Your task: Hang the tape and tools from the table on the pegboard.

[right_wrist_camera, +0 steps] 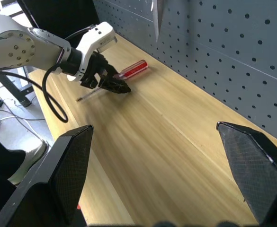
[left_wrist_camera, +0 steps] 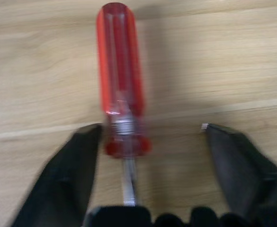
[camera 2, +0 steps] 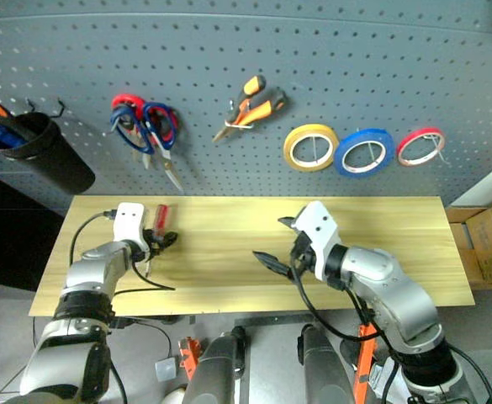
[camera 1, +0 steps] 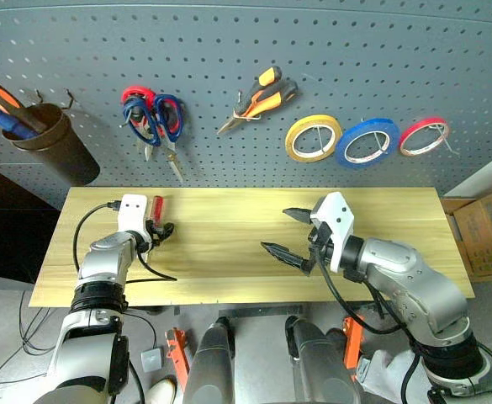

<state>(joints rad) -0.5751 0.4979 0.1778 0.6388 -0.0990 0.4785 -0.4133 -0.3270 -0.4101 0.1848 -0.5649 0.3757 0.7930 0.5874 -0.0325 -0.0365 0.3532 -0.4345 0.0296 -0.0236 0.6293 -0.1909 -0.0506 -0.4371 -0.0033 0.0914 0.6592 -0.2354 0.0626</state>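
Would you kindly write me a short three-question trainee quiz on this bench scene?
1. True or false: the blue tape already hangs on the pegboard.
2. Which tool still lies on the table? A scissors, B pliers, C screwdriver.
3. Fill in: the left gripper's fingers straddle the screwdriver's ____ end, where handle meets shaft.

Key: 1 true. 2 C; the scissors and pliers hang on the board. 3 collar.

Even, bright light falls on the pale wooden tabletop [camera 1: 229, 252]. Soft shadows lie beneath the arms. The left wrist view is blurred, and the head views bow at their edges.
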